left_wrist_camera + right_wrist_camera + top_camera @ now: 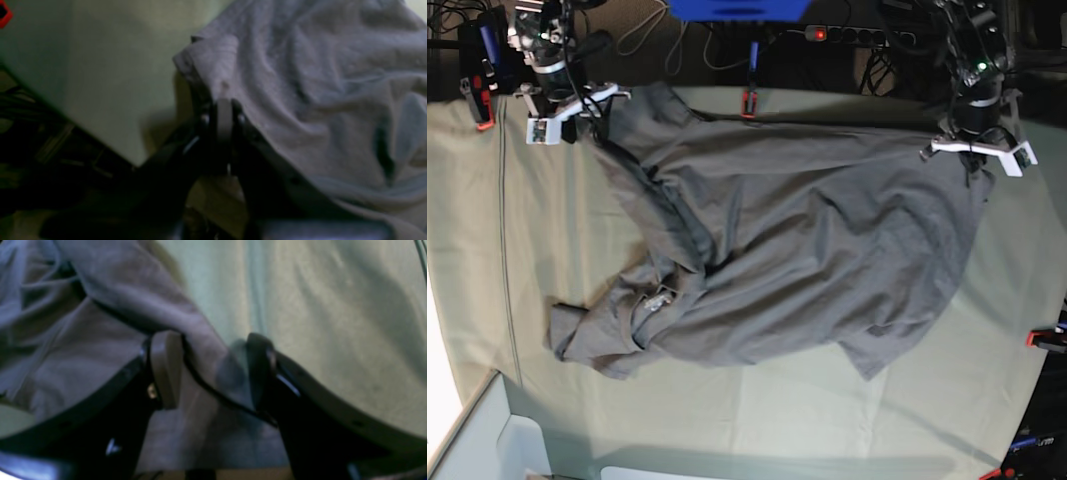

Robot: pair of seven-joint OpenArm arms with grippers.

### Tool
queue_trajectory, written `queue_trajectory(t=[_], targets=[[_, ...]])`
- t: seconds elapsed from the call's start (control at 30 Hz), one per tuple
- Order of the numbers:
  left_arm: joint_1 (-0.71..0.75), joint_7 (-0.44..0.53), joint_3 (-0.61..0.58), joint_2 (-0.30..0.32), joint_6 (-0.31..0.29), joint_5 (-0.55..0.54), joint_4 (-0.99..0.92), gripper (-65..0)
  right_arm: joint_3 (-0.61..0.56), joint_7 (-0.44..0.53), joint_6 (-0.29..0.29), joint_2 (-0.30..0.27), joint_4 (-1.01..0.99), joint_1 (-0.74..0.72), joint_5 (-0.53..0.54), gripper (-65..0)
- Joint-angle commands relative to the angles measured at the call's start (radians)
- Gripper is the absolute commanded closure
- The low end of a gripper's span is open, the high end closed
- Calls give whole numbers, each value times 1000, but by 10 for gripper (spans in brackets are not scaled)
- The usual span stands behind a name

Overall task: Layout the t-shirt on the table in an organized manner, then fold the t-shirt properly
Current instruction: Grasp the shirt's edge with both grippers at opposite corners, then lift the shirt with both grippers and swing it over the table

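Note:
The grey t-shirt lies creased and spread across the mint-green table, its neck label toward the near left. At the far right corner my left gripper is shut on the shirt's edge; in the left wrist view the left gripper pinches a fold of the t-shirt. My right gripper is at the far left corner. In the right wrist view the right gripper is open, with a hem of the t-shirt lying loose between its fingers over the table.
Red-orange clamps hold the cloth at its edges. Cables and a power strip run behind the far edge, beside a blue object. A white box stands at the near left corner. The table's edge drops off close to the left gripper.

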State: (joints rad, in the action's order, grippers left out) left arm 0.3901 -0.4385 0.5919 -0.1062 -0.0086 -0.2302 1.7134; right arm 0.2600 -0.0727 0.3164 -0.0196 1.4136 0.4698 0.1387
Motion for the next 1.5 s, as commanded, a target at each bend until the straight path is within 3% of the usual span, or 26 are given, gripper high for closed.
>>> queue_trajectory(t=[0.0, 0.07, 0.13, 0.3, 0.63, 0.77, 0.93, 1.3, 1.47], targets=[[2, 23, 15, -2, -3, 1, 15, -1, 0, -23, 3, -10, 6, 17, -4, -312], [2, 23, 35, -13, -3, 1, 15, -1, -17, -22, 3, -16, 6, 22, -4, -302], [2, 23, 47, -14, -3, 1, 15, -1, -43, -22, 3, -29, 6, 27, -4, -252], [4, 23, 53, -14, -3, 1, 18, -1, -104, -25, 3, -55, 8, 42, -4, -5], [4, 19, 52, -8, -4, 1, 23, -1, -107, -20, 3, -59, 191, 80, -3, 0], [-58, 16, 21, -7, -4, 12, 21, -1, -77, -23, 3, -59, 296, 74, -3, 0], [-138, 16, -76, 76, -3, 12, 26, -1, -34, -31, 3, -59, 376, 2, -3, 0], [-455, 14, -263, 219, 6, 15, 26, -1, 38, -42, 3, -62, 382, -374, -4, 0], [-676, -75, -369, 262, 8, 15, 23, -1, 35, -210, 3, -93, 313, -658, -4, 0]])
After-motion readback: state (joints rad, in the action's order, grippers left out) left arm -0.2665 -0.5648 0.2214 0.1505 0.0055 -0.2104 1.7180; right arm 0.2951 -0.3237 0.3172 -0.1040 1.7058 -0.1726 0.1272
